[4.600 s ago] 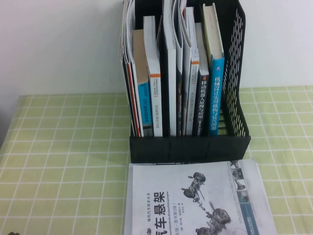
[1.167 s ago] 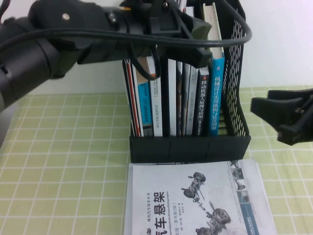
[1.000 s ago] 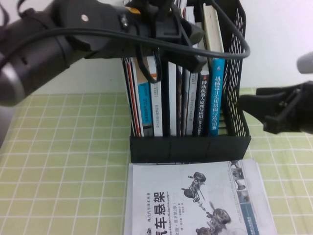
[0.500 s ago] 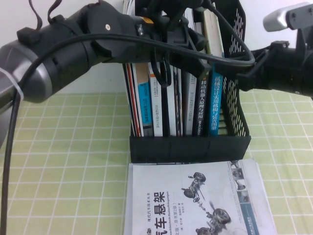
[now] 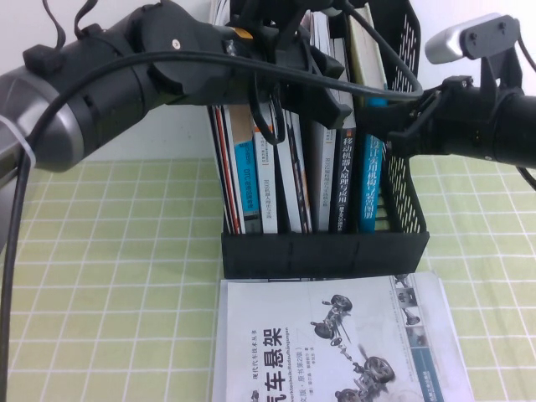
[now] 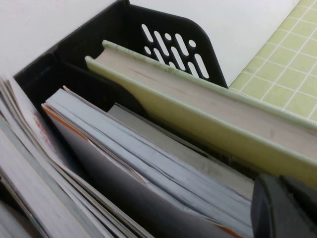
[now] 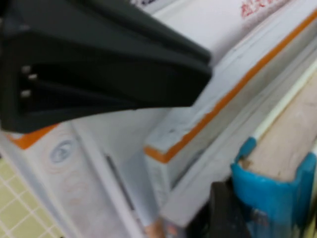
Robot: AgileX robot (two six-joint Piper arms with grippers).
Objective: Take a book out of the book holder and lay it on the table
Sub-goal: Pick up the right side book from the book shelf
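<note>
The book (image 5: 369,180) stands in the book holder (image 5: 407,159), not yet out, with the right gripper (image 5: 400,126) at its spine top and the left gripper (image 5: 335,105) just beside; neither grip is discernible.

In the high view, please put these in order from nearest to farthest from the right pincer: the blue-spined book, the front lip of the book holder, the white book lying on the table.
1. The blue-spined book, upright at the holder's right end, directly at the right pincer.
2. The front lip of the book holder, lower, before the books.
3. The white book, flat on the table, nearest the camera.

The left pincer reaches over the books' tops.
</note>
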